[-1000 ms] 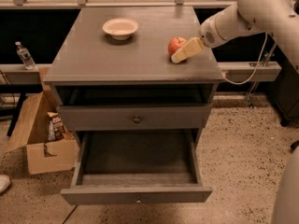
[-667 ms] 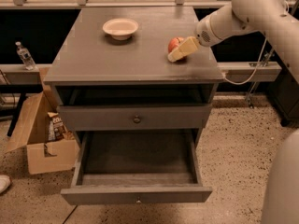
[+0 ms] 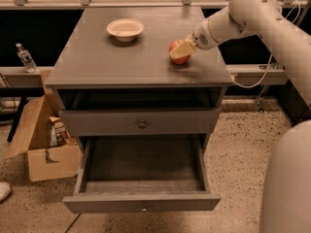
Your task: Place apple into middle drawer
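Hand: the hand (image 3: 179,51) is at the right side of the tabletop (image 3: 97,62), touching the apple from the arm's side. I cannot tell whether it is clenched on the fruit or only resting against it.
Apple: the apple (image 3: 180,59) sits on the tabletop near the right edge, well apart from the bowl (image 3: 125,29) at the back.
Drawer: the middle drawer (image 3: 107,203) is pulled out wide below, and nothing shows inside it. The drawer front with the dark knob (image 3: 142,124) above it is pushed in.
Step in hand: judging by this, securing the apple for the lift.
Doing it well: grip across the widest part of the apple, since a round, smooth fruit can squirt out of an off-centre pinch. Lift straight up before swinging away.
Route: carry it out past the front edge of the tabletop, then down in front of the shut drawer. That avoids clipping either one.
Release: lower well inside the open box before letting go. Dropped from height, the apple could roll or bounce.
Nearby: a cardboard box (image 3: 36,140) stands on the floor to the left, out of the path.
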